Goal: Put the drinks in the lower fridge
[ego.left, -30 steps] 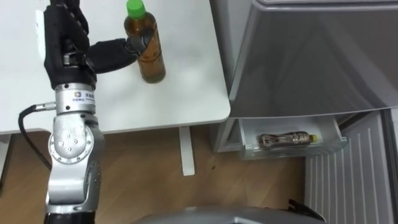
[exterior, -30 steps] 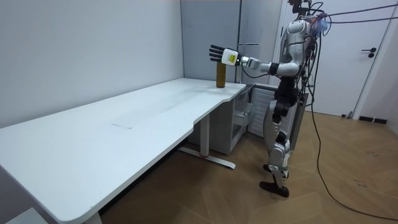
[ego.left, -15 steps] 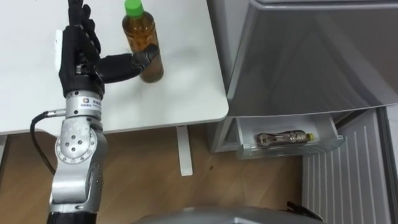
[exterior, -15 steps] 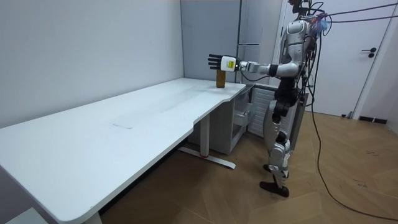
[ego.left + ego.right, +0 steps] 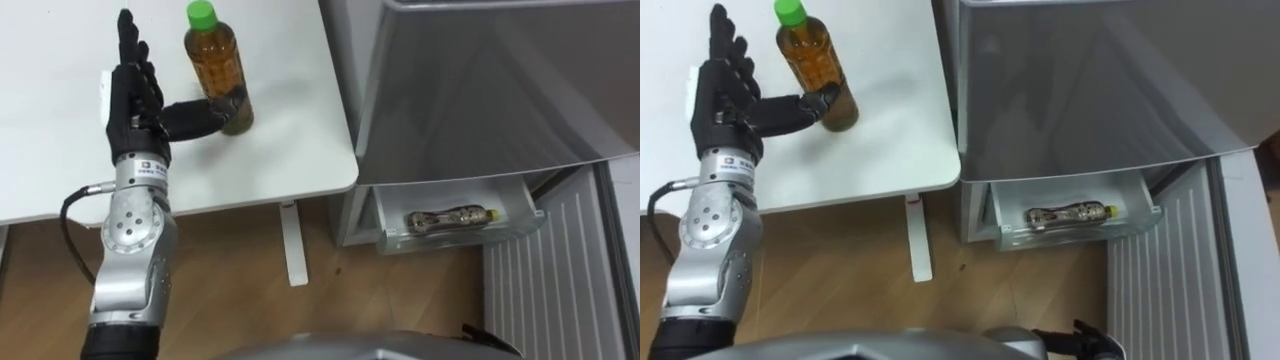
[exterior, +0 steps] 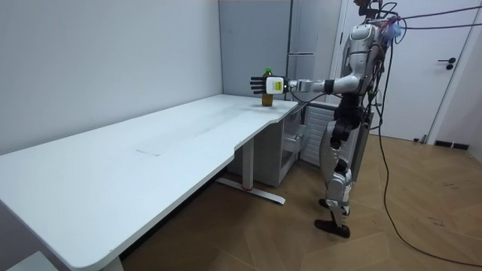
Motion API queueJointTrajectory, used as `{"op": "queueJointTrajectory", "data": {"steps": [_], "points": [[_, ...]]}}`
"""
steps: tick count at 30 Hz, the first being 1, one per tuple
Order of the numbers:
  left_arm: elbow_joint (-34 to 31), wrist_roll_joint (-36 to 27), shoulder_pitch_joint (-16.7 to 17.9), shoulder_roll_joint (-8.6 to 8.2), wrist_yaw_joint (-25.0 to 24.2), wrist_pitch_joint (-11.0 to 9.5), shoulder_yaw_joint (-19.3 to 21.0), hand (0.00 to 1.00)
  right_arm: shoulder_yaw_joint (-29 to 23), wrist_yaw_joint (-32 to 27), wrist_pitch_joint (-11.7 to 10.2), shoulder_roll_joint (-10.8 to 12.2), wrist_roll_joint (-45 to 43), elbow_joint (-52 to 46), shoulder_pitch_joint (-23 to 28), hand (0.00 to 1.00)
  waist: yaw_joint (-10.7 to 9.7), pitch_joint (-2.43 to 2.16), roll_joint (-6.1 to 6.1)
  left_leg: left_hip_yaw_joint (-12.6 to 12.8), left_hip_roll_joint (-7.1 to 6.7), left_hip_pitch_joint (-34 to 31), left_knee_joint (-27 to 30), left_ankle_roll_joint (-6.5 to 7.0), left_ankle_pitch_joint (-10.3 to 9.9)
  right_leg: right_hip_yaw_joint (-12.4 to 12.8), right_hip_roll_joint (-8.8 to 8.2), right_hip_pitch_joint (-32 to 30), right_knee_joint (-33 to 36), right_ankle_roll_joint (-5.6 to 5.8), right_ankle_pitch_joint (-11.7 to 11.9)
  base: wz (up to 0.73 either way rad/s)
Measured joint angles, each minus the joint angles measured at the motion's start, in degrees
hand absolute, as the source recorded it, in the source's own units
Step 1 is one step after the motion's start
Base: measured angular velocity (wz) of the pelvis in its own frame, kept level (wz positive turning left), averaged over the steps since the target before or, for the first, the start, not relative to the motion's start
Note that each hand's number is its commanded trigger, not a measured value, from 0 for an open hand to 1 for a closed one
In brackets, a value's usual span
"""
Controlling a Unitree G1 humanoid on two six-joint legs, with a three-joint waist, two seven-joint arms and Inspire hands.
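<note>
On the white desk (image 5: pixel 290 140) stands one tea bottle (image 5: pixel 214 70), upright, with the left hand (image 5: pixel 135 95) spread wide beside it (thumb tip in front of it). One second bottle (image 5: pixel 450 216) lies in the fridge tray (image 5: pixel 455 238).

**Two drink bottles: one on the table, one in the fridge drawer**

First bottle (image 5: pixel 215 70): clear plastic, amber-brown drink, green cap. It stands upright on the white table (image 5: pixel 60 150), near the corner next to the fridge (image 5: pixel 480 90). The left hand (image 5: pixel 135 95) has its fingers straight, with the thumb in front of the bottle.

Second bottle (image 5: pixel 452 216): brownish, lying on its side lengthwise in the pulled-out white drawer (image 5: pixel 460 238) at the bottom of the fridge. Its cap end points right.
</note>
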Motion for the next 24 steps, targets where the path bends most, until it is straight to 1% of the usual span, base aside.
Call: {"op": "queueJointTrajectory", "data": {"steps": [3, 5, 6, 9, 11, 16, 17, 18, 19, 21, 24], "points": [[2.8, -0.6, -2.4, 0.25, 0.2, 0.1, 0.1, 0.0, 0.0, 0.0, 0.0, -0.2, -1.6, 0.0, -0.1, 0.0, -0.1, 0.0, 0.01, -0.1, -0.03, 0.0, 0.0, -0.01, 0.0, 0.0, -0.01, 0.2, 0.0, -0.01, 0.0, 0.0], [3.4, -1.0, -3.0, 0.25, 0.2, 0.4, 0.1, 0.0, 0.0, -0.1, 0.1, -0.2, -1.7, -0.2, -0.1, 0.0, -0.3, 0.0, -0.01, -0.1, -0.06, 0.4, 0.0, -0.01, 0.0, 0.2, -0.01, 0.3, 0.0, -0.01, 0.0, 0.0], [3.5, -2.2, -3.3, 0.24, 0.2, 0.8, 0.1, 0.0, 0.0, -0.1, 0.4, -0.2, -1.7, -0.3, 0.0, 0.0, -0.4, 0.16, -0.11, -0.1, -0.08, 0.7, 0.0, 0.0, 0.0, 0.2, -0.01, 0.6, -0.1, 0.0, 0.0, 0.0], [4.6, -3.4, -4.2, 0.25, 0.5, 0.9, 0.1, 0.0, 0.0, -0.5, 1.2, -0.2, -2.0, -0.3, -0.1, 0.0, -0.8, 0.18, -0.18, 0.0, -0.13, 1.3, -0.2, 0.0, 0.0, 0.6, 0.0, 1.1, -0.2, 0.02, 0.0, -0.01], [5.6, -3.7, -4.7, 0.25, 0.9, 1.0, 0.2, 0.0, 0.0, -0.6, 1.2, -0.2, -2.2, -0.3, -0.2, 0.0, -1.2, 0.17, -0.15, 0.1, -0.13, 1.4, -0.2, 0.0, 0.0, 0.7, 0.03, 1.1, -0.2, 0.02, 0.0, -0.05], [7.9, -4.6, -7.2, 0.26, 1.8, 1.4, 1.0, 0.0, 0.0, -1.1, 2.0, -0.2, -3.8, -0.4, -0.2, 0.0, -1.6, 0.18, -0.07, 0.1, -0.11, 1.5, -0.3, 0.0, 0.0, 0.9, 0.11, 1.0, 0.0, 0.02, 0.0, -0.03], [8.4, -4.7, -8.1, 0.29, 2.1, 1.5, 1.0, 0.0, 0.0, -1.2, 2.1, -0.3, -4.0, -0.4, -0.3, 0.0, -1.7, 0.22, 0.05, 0.1, -0.12, 1.5, -0.3, 0.0, 0.0, 1.2, 0.11, 1.0, 0.1, 0.02, 0.0, 0.0], [9.5, -5.1, -9.5, 0.4, 2.4, 1.5, 1.0, 0.0, 0.0, -1.3, 2.3, -0.3, -4.0, -0.4, -0.3, 0.0, -1.7, 0.25, 0.23, 0.1, -0.16, 1.5, -0.3, 0.0, 0.0, 1.3, 0.09, 0.9, 0.1, 0.04, 0.0, 0.0], [10.2, -5.5, -10.1, 0.58, 2.5, 1.5, 1.0, 0.0, 0.0, -1.4, 2.3, -0.4, -4.1, -0.4, -0.3, 0.0, -1.7, 0.24, 0.35, 0.1, -0.17, 1.6, -0.3, 0.01, 0.0, 1.4, 0.09, 0.9, 0.2, 0.04, 0.0, -0.04], [12.2, -7.4, -11.7, 1.5, 2.5, 1.6, 1.0, 0.0, 0.0, -1.8, 2.4, -0.4, -4.1, -0.5, -0.3, 0.0, -2.1, 0.19, 0.68, 0.2, -0.16, 1.8, -0.4, 0.01, 0.0, 1.6, 0.16, 0.8, 0.4, 0.04, 0.0, -0.08], [12.4, -7.4, -11.9, 1.83, 2.7, 2.1, 1.2, 0.0, -0.1, -1.9, 2.4, -0.4, -4.1, -0.5, -0.3, 0.0, -2.9, 0.08, 0.94, 0.2, -0.16, 1.9, -0.6, 0.02, 0.0, 2.1, 0.28, 0.7, 0.5, 0.04, 0.0, -0.09]]}}
